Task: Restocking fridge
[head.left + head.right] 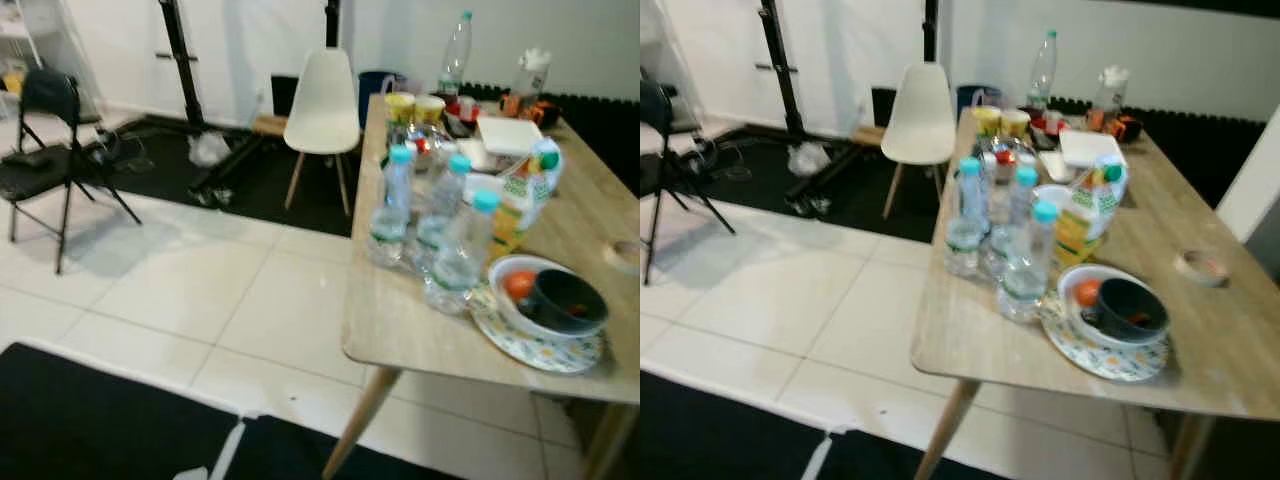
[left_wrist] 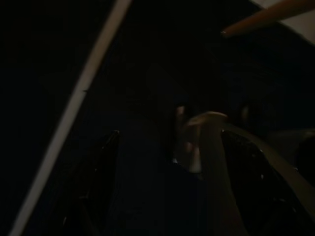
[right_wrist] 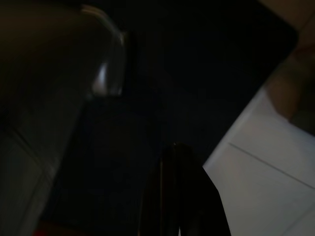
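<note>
A light wooden table [image 1: 400, 320] stands at the right. Near its front corner are three clear water bottles with teal caps [image 1: 440, 225]. A yellow-green juice carton [image 1: 525, 200] stands just behind them. A patterned plate [image 1: 540, 345] beside them carries a white bowl with an orange fruit [image 1: 519, 284] and a dark bowl [image 1: 570, 300]. Both arms hang low in the dark. In the left wrist view my left gripper [image 2: 167, 142] is open over a dark floor. In the right wrist view my right gripper [image 3: 170, 147] looks shut, with nothing in it.
Farther back on the table are yellow-lidded jars [image 1: 415, 105], a tall bottle [image 1: 456, 48] and a white box [image 1: 508, 135]. A white chair [image 1: 325, 100] stands at the table's far end, a black folding chair [image 1: 45, 150] at the left. A black mat [image 1: 90, 420] lies near me.
</note>
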